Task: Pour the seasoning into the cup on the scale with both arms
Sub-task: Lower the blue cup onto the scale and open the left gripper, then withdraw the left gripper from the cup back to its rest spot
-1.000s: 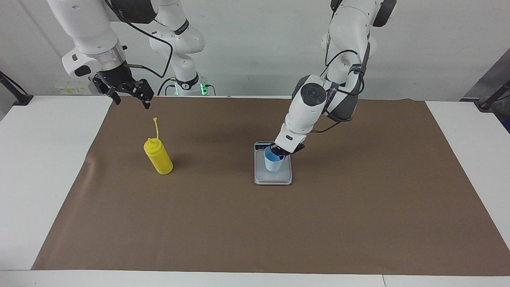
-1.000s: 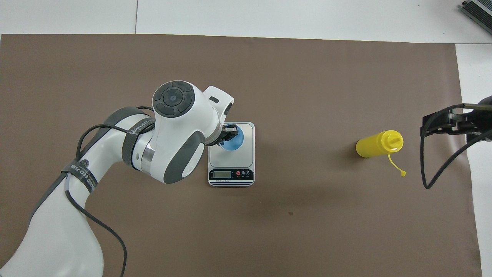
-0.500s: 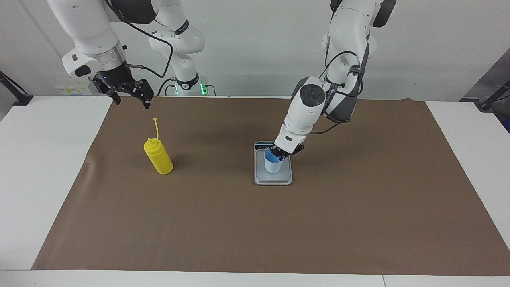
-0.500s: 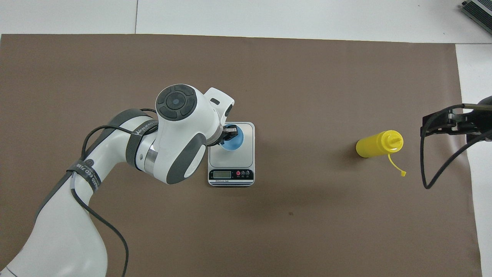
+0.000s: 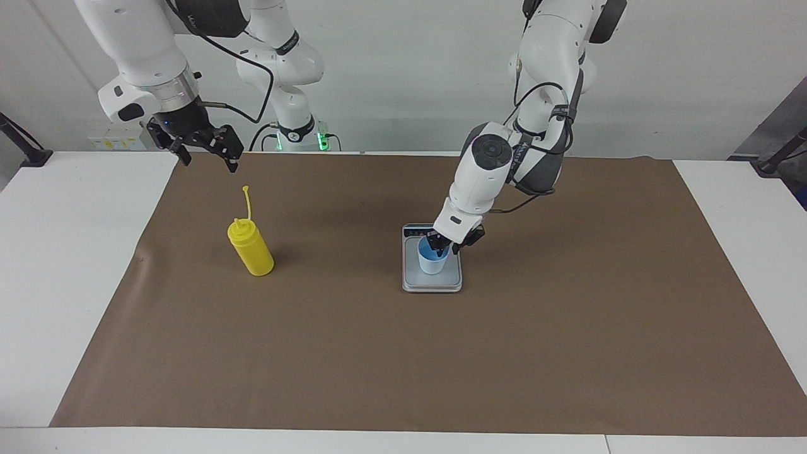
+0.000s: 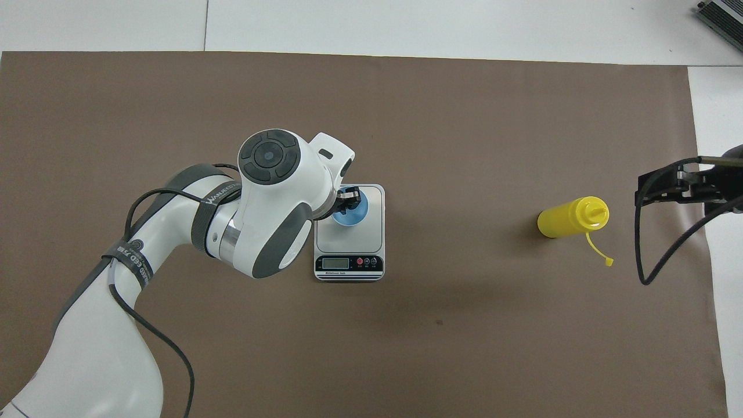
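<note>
The light-blue cup (image 5: 432, 263) (image 6: 354, 215) stands upright on the silver-grey scale (image 5: 432, 285) (image 6: 374, 232) in the middle of the brown mat. My left gripper (image 5: 441, 243) (image 6: 347, 200) hangs at the cup's rim, on the left side, and partly hides it. The yellow seasoning bottle (image 5: 252, 250) (image 6: 563, 220) stands upright toward the right arm's end, its cap strap sticking up. My right gripper (image 5: 210, 162) (image 6: 639, 188) is open and empty in the air, over the mat's corner near the bottle.
The brown mat (image 5: 403, 366) covers most of the white table. The scale's dark display strip (image 6: 348, 263) faces the robots. A dark grey object (image 6: 722, 14) lies at the table's corner farthest from the robots, at the right arm's end.
The left arm's gripper has opened partway at the cup's rim. The cup, bottle and right arm have not moved.
</note>
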